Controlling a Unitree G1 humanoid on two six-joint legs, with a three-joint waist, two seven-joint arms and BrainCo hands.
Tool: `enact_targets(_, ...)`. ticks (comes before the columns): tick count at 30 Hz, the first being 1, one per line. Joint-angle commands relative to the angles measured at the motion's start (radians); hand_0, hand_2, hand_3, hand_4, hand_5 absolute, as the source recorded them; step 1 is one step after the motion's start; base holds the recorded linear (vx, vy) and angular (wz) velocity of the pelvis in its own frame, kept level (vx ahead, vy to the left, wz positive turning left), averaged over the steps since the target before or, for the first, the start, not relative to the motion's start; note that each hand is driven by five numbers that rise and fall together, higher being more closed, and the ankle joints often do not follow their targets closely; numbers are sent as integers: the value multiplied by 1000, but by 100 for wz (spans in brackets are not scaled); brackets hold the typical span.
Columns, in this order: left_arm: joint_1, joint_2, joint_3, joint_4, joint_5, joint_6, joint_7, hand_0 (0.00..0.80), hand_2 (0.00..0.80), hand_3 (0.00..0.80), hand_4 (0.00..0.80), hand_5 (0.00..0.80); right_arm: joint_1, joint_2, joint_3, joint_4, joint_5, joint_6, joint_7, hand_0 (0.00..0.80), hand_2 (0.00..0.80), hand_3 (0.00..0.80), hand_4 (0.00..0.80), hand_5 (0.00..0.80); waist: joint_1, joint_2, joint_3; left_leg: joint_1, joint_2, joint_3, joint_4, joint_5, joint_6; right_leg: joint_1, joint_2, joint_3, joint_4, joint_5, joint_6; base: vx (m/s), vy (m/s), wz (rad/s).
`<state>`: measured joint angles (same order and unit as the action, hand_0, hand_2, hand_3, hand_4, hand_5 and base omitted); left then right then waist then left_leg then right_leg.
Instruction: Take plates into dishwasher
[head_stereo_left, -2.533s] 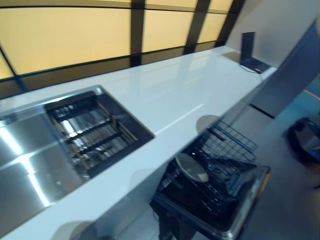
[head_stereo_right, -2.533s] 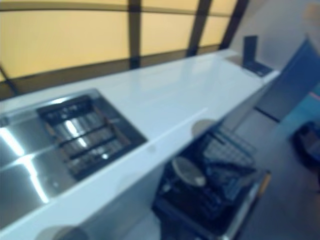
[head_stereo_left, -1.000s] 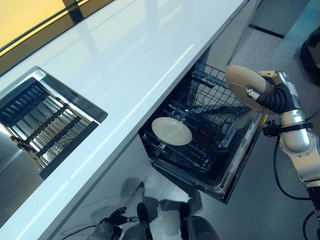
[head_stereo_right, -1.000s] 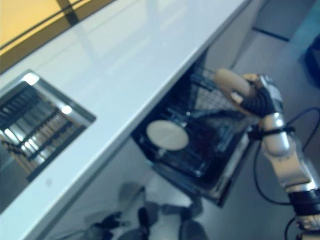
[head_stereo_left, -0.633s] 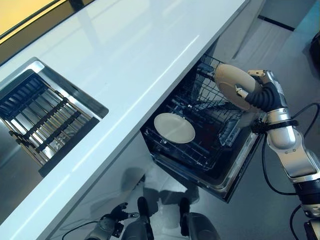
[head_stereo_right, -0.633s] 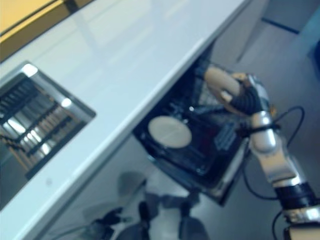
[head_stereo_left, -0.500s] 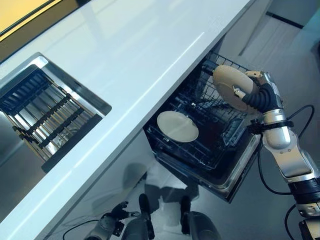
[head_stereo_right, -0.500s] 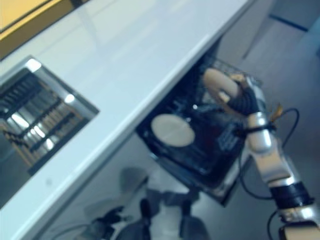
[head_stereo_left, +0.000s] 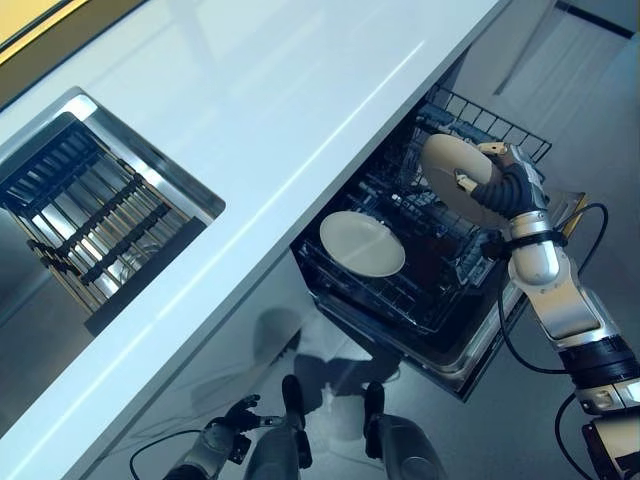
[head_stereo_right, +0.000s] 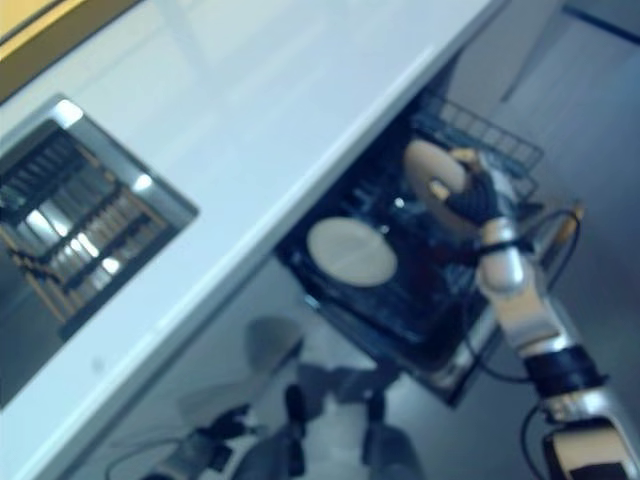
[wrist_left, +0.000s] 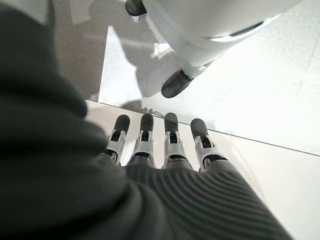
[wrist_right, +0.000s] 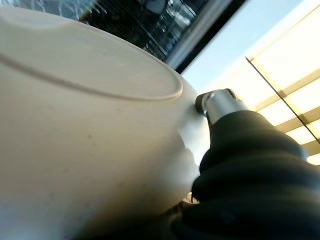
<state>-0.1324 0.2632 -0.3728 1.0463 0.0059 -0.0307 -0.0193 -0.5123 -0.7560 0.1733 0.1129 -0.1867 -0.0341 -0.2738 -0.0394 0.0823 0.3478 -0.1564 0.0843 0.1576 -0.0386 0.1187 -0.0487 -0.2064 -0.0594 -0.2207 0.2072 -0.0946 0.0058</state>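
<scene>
My right hand (head_stereo_left: 505, 187) is shut on a cream plate (head_stereo_left: 455, 178) and holds it tilted on edge above the far side of the pulled-out dishwasher rack (head_stereo_left: 430, 290). In the right wrist view the plate's underside (wrist_right: 80, 125) fills most of the picture, with my thumb (wrist_right: 217, 102) pressed on its rim. A second cream plate (head_stereo_left: 362, 243) stands in the rack's left part. The left hand (head_stereo_left: 222, 445) hangs at my side, well above the floor, its fingers (wrist_left: 170, 137) straight and holding nothing.
A long white counter (head_stereo_left: 250, 110) runs above the dishwasher. A steel sink (head_stereo_left: 95, 210) with a slatted drying rack sits in the counter at the left. The open dishwasher door (head_stereo_left: 500, 340) juts out over the grey floor.
The right hand has carried the plate down and left, closer over the rack. The camera has tilted further down, shifting the whole scene. The left hand has moved sideways.
</scene>
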Motion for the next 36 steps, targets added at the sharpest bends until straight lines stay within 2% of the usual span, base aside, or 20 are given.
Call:
enact_targets(1, -25, 46, -15, -13, -21, -2, 1, 0, 0, 0, 0, 0, -142, -19, 22, -17, -36, -6, -17, 800, 800, 800, 800, 800, 7, -66, 16, 7, -86, 38, 14, -116, 27, 105, 69, -56, -215, 18, -34, 10, -40, 8)
enact_targets(19, -40, 101, -36, -72, -38, -2, -13, 0, 0, 0, 0, 0, -295, -156, 149, 139, -118, 33, 47, 800, 800, 800, 800, 800, 36, -61, 82, -46, -74, 9, 48, -108, 18, 38, 66, -83, -145, -8, -45, -3, -56, 7)
enact_targets(25, -37, 111, -35, -84, -40, -1, -16, 0, 0, 0, 0, 0, -317, -169, 165, 172, -134, 49, 44, 800, 800, 800, 800, 800, 41, -61, 94, -59, -69, 7, 60, -107, 17, 23, 66, -85, -129, -11, -47, -8, -31, 1)
enact_targets(30, -38, 118, -38, -95, -43, 3, -20, 0, 0, 0, 0, 0, -332, -168, 173, 219, -123, 104, 29, 800, 800, 800, 800, 800, 45, -59, 100, -67, -65, 7, 66, -105, 15, 15, 66, -86, -123, -12, -47, 0, 0, 0)
enact_targets(36, -47, 112, -46, -91, -42, 2, -17, 0, 0, 0, 0, 0, -333, -108, 157, 277, -21, 170, 4, 800, 800, 800, 800, 800, 50, -54, 107, -64, -66, 4, 63, -104, 16, 12, 64, -87, -117, -14, -48, 0, 0, 0)
